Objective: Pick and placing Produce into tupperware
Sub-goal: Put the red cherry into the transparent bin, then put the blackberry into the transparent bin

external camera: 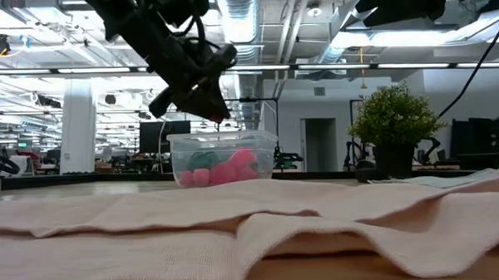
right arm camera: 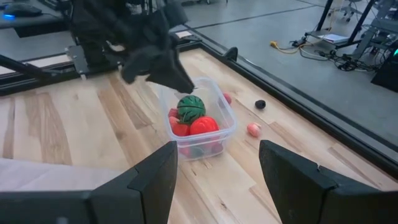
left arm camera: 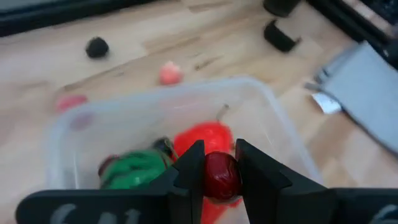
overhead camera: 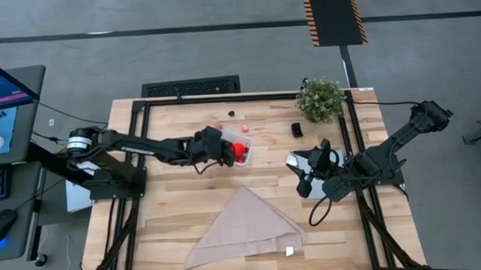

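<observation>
Your desk (overhead camera: 179, 227) carries a beige folded cloth (overhead camera: 246, 226) near the front edge; in the low view that cloth hides most of the desk surface. The left jaws (left arm camera: 219, 163) hover over the tupperware (right arm camera: 205, 127), closed on a small dark-red berry (left arm camera: 221, 176) whose lower part the fingers (left arm camera: 186, 171) cover. The right jaws (right arm camera: 214, 171) wait at the desk's right side, spread wide and gripping nothing. The potted plant (overhead camera: 320, 99) stands at the far right corner. Inside the tub you see a green striped ball (right arm camera: 191, 108) and a red pepper-like piece (right arm camera: 203, 126). Beside the tub lie a pink bit (right arm camera: 253, 129), a dark bit (right arm camera: 260, 104) and a blurred red bit (left arm camera: 71, 102).
</observation>
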Robot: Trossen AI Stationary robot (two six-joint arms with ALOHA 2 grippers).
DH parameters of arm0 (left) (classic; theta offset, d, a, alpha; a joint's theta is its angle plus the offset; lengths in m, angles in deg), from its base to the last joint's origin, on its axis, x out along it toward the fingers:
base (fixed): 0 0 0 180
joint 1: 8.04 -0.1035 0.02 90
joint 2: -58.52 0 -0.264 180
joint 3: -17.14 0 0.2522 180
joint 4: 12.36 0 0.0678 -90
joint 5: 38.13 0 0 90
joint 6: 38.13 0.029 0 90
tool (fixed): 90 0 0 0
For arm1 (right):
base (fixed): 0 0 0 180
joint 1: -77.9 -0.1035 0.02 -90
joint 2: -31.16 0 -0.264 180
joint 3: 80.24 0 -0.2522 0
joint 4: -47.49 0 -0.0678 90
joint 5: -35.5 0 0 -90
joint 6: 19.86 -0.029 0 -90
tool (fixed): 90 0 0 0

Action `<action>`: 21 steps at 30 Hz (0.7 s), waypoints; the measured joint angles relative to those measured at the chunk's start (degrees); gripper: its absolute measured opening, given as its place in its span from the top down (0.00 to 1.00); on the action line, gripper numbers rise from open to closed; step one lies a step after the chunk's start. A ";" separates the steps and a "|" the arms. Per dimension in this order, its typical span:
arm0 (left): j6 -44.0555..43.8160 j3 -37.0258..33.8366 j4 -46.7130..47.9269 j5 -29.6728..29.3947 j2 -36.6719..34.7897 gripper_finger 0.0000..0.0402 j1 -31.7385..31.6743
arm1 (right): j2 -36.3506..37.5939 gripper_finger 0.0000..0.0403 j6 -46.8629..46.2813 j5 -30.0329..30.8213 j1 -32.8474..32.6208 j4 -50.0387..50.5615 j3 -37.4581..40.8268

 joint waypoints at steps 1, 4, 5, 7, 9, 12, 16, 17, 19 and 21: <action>-0.16 0.01 -0.22 -0.05 0.19 0.82 -0.74 | 0.00 0.38 0.00 0.00 0.00 0.04 0.00; 1.11 0.00 -0.27 -0.08 0.23 0.80 -2.08 | 0.00 0.38 0.00 -0.01 0.00 0.41 0.00; 1.94 0.00 -0.94 -0.14 0.23 0.78 -2.06 | 0.00 0.38 0.01 -0.04 0.00 0.72 0.00; 4.06 0.00 -2.86 -0.07 0.23 0.73 -1.84 | 0.00 0.38 0.02 -0.02 0.02 0.71 0.00; 5.36 0.01 -5.11 -0.04 0.23 0.67 -1.56 | 0.00 0.38 0.51 -0.02 0.04 0.57 0.00; 5.54 0.02 -5.96 0.12 0.20 0.56 -1.36 | 0.00 0.38 0.87 -0.02 0.13 0.37 0.00; 6.03 0.02 -6.74 0.12 0.20 0.46 -1.38 | 0.00 0.38 0.66 -0.17 0.15 0.29 0.00; 6.62 0.02 -7.32 0.13 0.20 0.44 -1.37 | 0.00 0.38 0.66 -0.18 0.34 -0.10 0.00; 7.03 0.02 -8.94 -0.94 0.19 0.42 -0.70 | 0.00 0.38 0.66 -0.17 1.04 -1.19 0.00; 8.78 0.02 -10.82 -2.73 -0.42 0.41 0.32 | 0.00 0.38 1.00 -0.09 2.38 -2.61 0.00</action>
